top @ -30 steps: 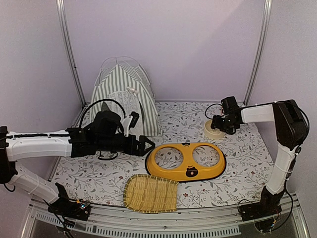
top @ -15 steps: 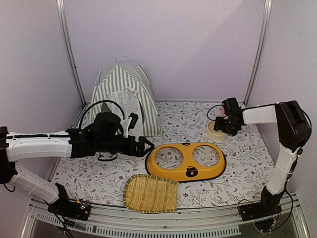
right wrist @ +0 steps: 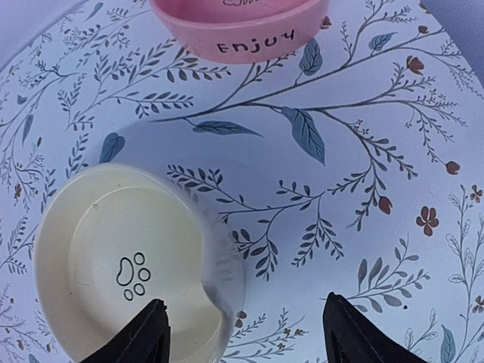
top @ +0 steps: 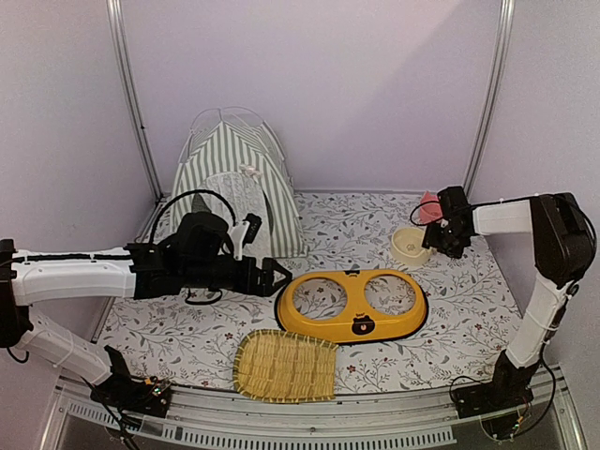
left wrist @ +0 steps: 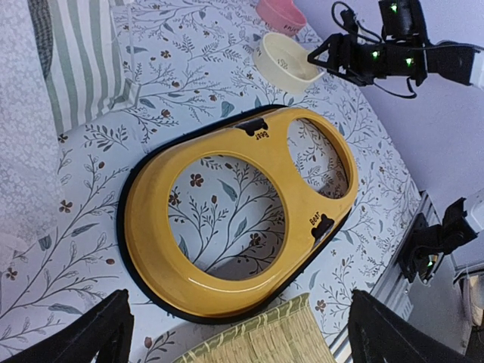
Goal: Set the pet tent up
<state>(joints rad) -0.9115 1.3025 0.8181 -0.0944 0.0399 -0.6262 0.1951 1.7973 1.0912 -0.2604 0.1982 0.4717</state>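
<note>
The tent [top: 234,183] stands at the back as I watch my left gripper [top: 281,275], jaws spread, beside the yellow feeder [top: 352,305]. My right gripper [top: 434,237] is spread at a cream bowl [top: 410,246].

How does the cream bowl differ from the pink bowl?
The cream bowl has a paw print inside; the pink bowl carries the word Enjoy on its side. The cream bowl lies nearer the yellow feeder frame than the pink bowl. Both stand upright on the flowered cloth.
</note>
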